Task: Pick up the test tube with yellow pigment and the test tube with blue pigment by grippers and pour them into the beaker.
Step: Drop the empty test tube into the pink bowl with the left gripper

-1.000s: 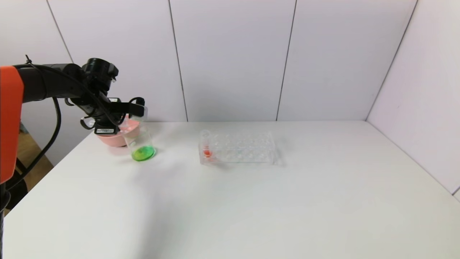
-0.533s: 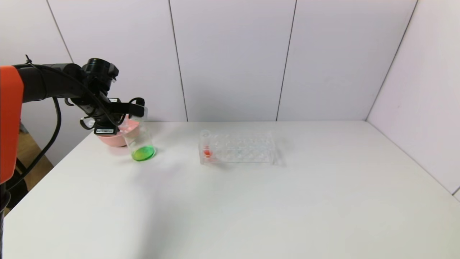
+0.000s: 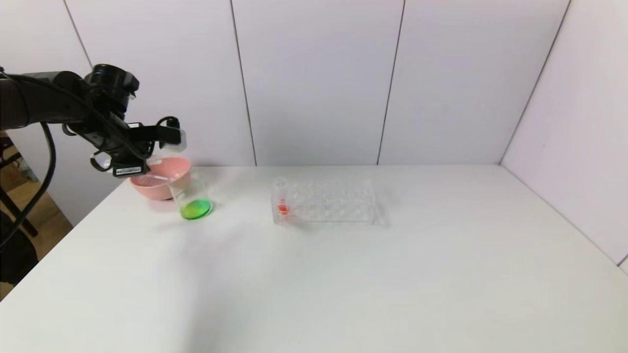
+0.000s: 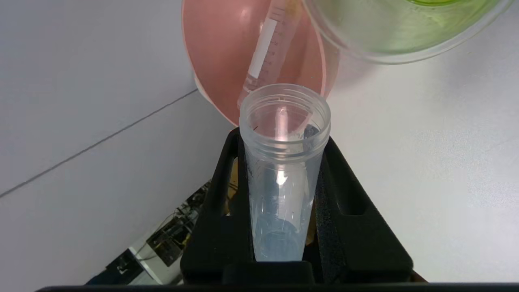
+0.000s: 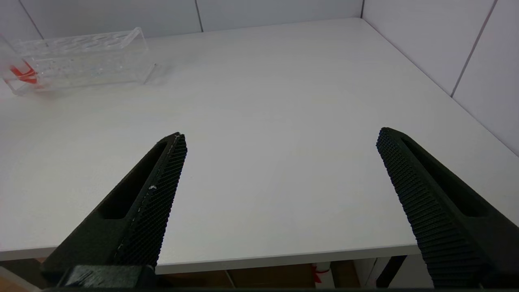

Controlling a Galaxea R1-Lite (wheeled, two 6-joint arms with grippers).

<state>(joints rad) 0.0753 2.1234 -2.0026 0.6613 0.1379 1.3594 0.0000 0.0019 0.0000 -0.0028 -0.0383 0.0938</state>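
My left gripper point(image 3: 164, 135) is shut on the test tube with blue pigment point(image 4: 284, 162). That tube is clear, its open mouth points away from the wrist, and only a faint blue tint shows at its bottom. It hangs above the pink bowl point(image 3: 147, 189), up and to the left of the beaker point(image 3: 191, 198). The beaker point(image 4: 405, 32) stands on the table with green liquid in its bottom. The test tube with yellow pigment point(image 4: 265, 48) lies inside the bowl point(image 4: 219, 48), clear with a white strip. My right gripper point(image 5: 282, 140) is open over the table's front edge, holding nothing.
A clear tube rack point(image 3: 326, 202) stands mid-table with a red-bottomed tube point(image 3: 282, 201) in its left end. The rack point(image 5: 81, 61) is far from my right gripper. White wall panels close the back and the right side. The table's left edge runs just past the bowl.
My left arm has lifted a little and drawn back slightly to the left, carrying the tube with it. The beaker and rack have not moved.
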